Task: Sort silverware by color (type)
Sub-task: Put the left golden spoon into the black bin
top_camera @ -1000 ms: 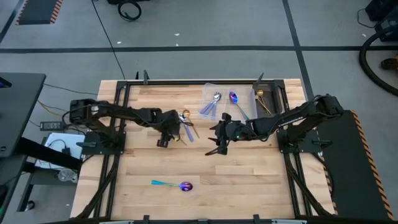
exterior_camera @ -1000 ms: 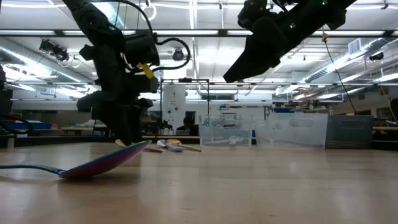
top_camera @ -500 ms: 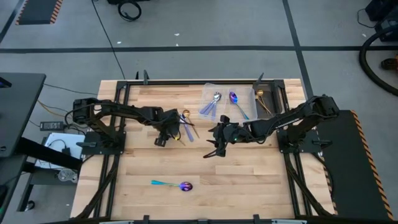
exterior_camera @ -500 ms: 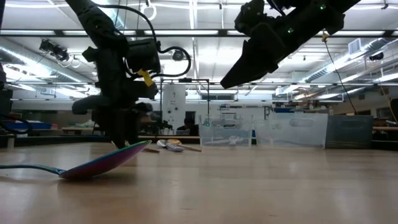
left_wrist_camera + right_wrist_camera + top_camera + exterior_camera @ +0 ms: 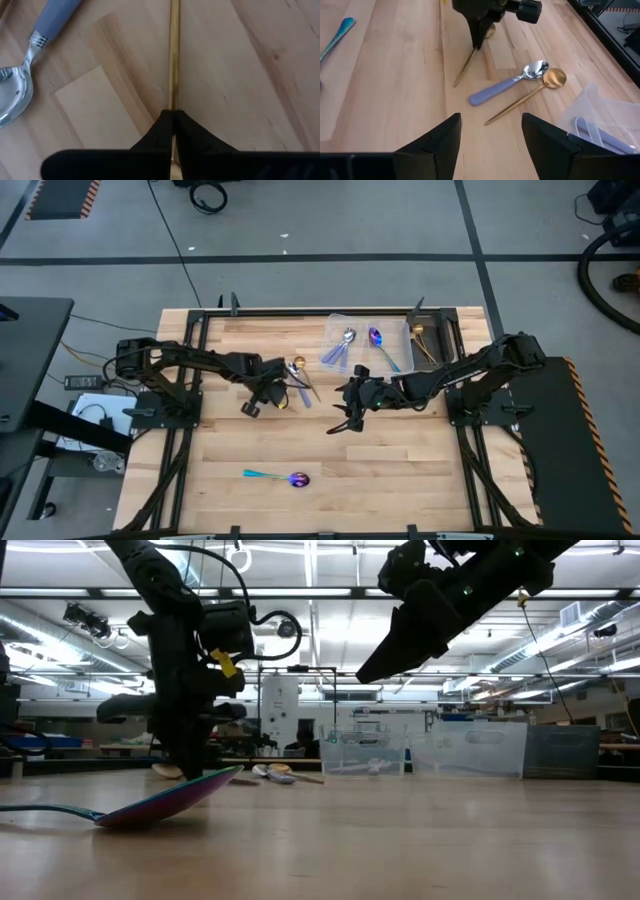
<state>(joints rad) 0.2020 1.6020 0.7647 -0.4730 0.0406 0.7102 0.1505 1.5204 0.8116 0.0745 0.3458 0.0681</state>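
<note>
My left gripper (image 5: 270, 396) is at the table's middle left, shut on a slim gold utensil (image 5: 465, 65). Just beyond it lie a silver spoon with a lilac-blue handle (image 5: 505, 85) and a gold spoon (image 5: 530, 95), both flat on the wood. An iridescent purple spoon with a teal handle (image 5: 282, 477) lies near the front edge. My right gripper (image 5: 490, 145) hangs open above the table's middle, holding nothing. My left gripper pinches the gold utensil's thin shaft (image 5: 173, 102) between its two fingertips (image 5: 162, 127). The fingers come from above and point down. The shaft runs on past them, low over the wood, and its free end (image 5: 455, 84) is down at the table.
A clear plastic compartment tray (image 5: 340, 323) stands at the far edge, right of centre. It holds silver spoons with blue handles and an iridescent spoon; gold pieces are in a dark bin to its right. Bare wood lies between the grippers and the front edge. The room shows behind the table in the low view.
My left gripper has shut on the gold utensil's shaft. It has also shifted a little toward the table's left edge, staying low at the table. My right gripper has stayed open.
</note>
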